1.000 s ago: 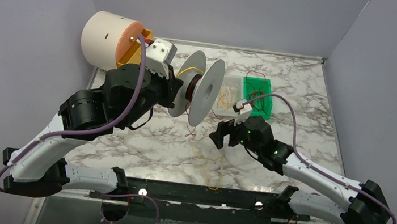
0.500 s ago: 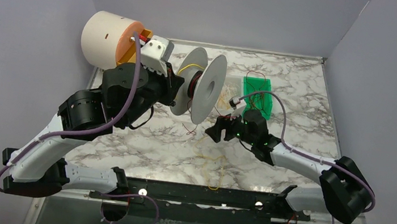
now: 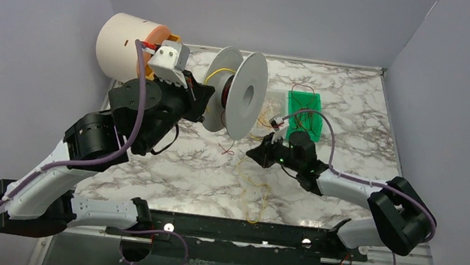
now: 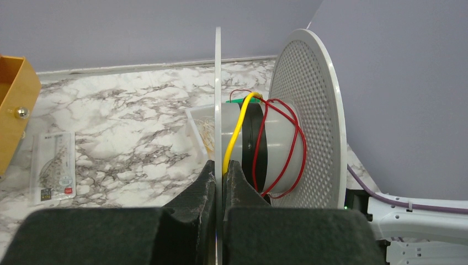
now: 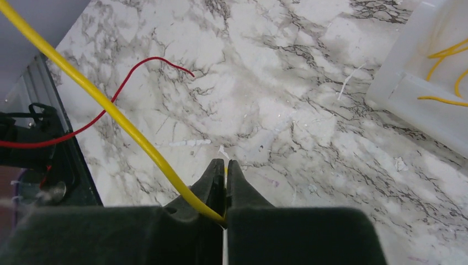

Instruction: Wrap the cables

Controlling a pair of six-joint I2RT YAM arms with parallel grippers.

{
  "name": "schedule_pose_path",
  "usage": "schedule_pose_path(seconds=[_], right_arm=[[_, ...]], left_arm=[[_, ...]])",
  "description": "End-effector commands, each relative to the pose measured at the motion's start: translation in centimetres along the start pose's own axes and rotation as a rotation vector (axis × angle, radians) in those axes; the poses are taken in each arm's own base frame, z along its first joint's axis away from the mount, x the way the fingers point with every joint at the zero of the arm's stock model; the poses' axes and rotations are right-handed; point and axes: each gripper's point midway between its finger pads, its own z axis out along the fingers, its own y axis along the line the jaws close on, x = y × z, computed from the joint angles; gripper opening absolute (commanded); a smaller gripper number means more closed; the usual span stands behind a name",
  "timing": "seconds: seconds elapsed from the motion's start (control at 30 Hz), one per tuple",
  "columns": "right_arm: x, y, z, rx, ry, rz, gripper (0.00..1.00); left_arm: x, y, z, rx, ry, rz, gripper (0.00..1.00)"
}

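Note:
A white spool (image 3: 241,101) with two round flanges hangs above the table. My left gripper (image 4: 219,165) is shut on the edge of its thin flange (image 4: 217,83). A yellow cable (image 4: 237,132) and a red cable (image 4: 278,160) loop round the hub beside the perforated flange (image 4: 312,105). My right gripper (image 5: 225,164) is shut on the yellow cable (image 5: 110,106), which runs up and left from its jaws. It sits low over the table, just right of the spool (image 3: 255,155). A loose red cable (image 5: 124,85) end curls over the marble. More yellow cable (image 3: 257,196) lies looped on the table.
A green tray (image 3: 304,108) with dark wires sits at the back right, and a white tray (image 5: 419,94) holding yellow wires stands beside it. A large cream cylinder (image 3: 125,43) with a yellow-brown drawer sticking out of its end stands at the back left. Grey walls enclose the table.
My right gripper has gone from open to shut on the yellow cable and moved left towards the spool. The left arm has swung the spool slightly back and upright.

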Motion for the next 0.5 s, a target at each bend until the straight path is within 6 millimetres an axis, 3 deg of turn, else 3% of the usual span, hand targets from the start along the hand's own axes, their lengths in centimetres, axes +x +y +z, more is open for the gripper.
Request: schedule_pose_path(seconds=[0.0,0.2,0.47], right_arm=[[-0.7,1.4,-1.2,-0.065,-0.018,-0.042,0.01],[-1.1,3.0,-4.0,-0.081,0.019,-0.059,0.01],[-0.3,8.2,-8.1,-0.191,0.099,-0.064,0.01]], left_arm=[[-3.2,0.0,-0.2,-0.015,-0.137,-0.114,0.0],[-3.5,1.0,0.7,-0.087,-0.191,-0.104,0.0],[-3.2,1.7,3.0,-0.2,-0.241,-0.045,0.0]])
